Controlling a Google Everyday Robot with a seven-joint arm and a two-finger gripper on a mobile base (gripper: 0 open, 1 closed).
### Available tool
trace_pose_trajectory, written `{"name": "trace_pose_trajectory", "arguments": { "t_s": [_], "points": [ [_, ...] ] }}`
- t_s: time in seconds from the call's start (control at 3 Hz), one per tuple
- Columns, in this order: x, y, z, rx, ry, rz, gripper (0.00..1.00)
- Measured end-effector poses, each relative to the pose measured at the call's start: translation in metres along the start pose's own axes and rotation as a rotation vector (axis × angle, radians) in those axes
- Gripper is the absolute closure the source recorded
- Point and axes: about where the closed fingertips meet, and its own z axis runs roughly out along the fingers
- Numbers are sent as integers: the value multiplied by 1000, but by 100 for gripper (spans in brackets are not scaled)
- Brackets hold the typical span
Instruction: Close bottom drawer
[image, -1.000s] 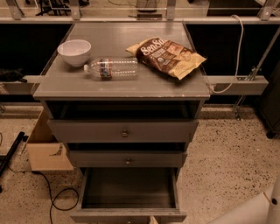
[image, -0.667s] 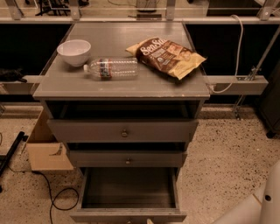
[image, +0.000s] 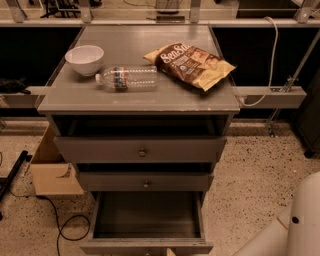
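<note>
**Bottom drawer open, tool unseen: hazards to closing**

Bottom drawer is the lowest of three in the grey cabinet. It is pulled well out toward the camera, its box is bare, and its front is cut by the lower frame edge. The knob is only partly visible.

Left side: a box sits on the floor just beside the cabinet. A black cable loops near the drawer's left corner. In my judgement, a base that shifts left to line up could catch the cable or nudge the box.

Surface: a bowl, a bottle lying on its side, and a chip bag. The bottle is the concern. A hard shove that slams the drawer home could jolt the cabinet and set the bottle rolling.

Centre: the top drawer and middle drawer both stand proud of the carcass, the top one more so. An approach from above risks striking these fronts or shutting the wrong drawer. A push placed off-centre on the wide front could skew the drawer and bind it on its runners.

Right side: only a white arm casing shows, in the lower right corner, apart from the cabinet. The tool lies outside the frame, so I cannot tell its state or how near it is to the drawer front. Contact cannot be confirmed from this view, and a misplaced push would go unnoticed.
</note>
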Motion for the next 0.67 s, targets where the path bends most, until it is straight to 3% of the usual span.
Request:
{"name": "trace_pose_trajectory", "arguments": {
  "t_s": [0.33,0.67],
  "points": [
    [0,14,18,-8,38,3,0],
    [1,19,31,16,55,8,0]
  ]
}}
